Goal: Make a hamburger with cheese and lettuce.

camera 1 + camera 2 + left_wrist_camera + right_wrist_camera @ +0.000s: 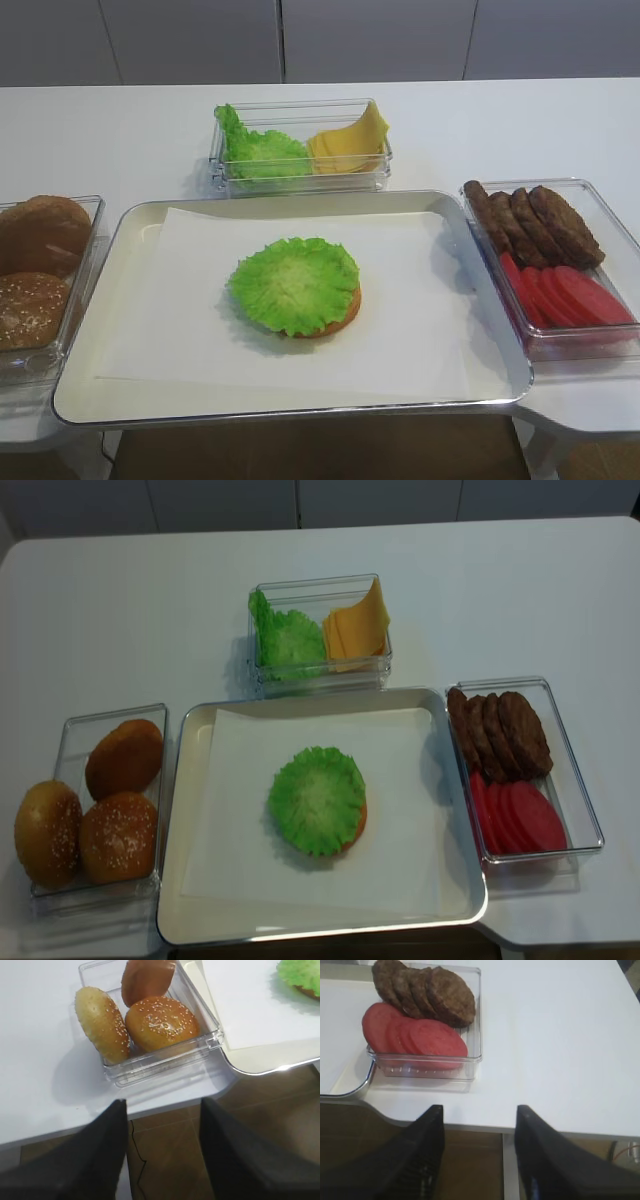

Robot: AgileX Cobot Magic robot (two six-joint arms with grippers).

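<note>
hamburger: the bun half (pixel 340 312) lies in the middle of the paper sheet (pixel 420 300) on the tray (pixel 130 222); only its golden rim shows at the lower right, because a lettuce leaf (pixel 295 283) covers the top of it.

step in hand: the lettuce is already on, and no cheese is on the bun, so I judge that the cheese comes next.

cheese: the yellow slices (pixel 350 145) stand leaning in the right half of the clear box (pixel 300 182) just behind the tray; spare lettuce (pixel 262 152) fills the left half of that box.

direction from the claws: the cheese lies beyond the far edge of the tray, a little right of the middle. Both claws hang at the near edge of the table, well apart from it.

nearer arm: probably the right one, since the cheese is on the right side of its box.

right gripper (pixel 479 1125): jaws apart with nothing between them, above the table edge, near the box of patties (pixel 425 990) and tomato slices (pixel 415 1035).

left gripper (pixel 164 1120): jaws also apart and empty, near the box of seeded bun tops (pixel 160 1022).

slices' lie: they stand tilted on edge, so I think the claw must come from above.
</note>
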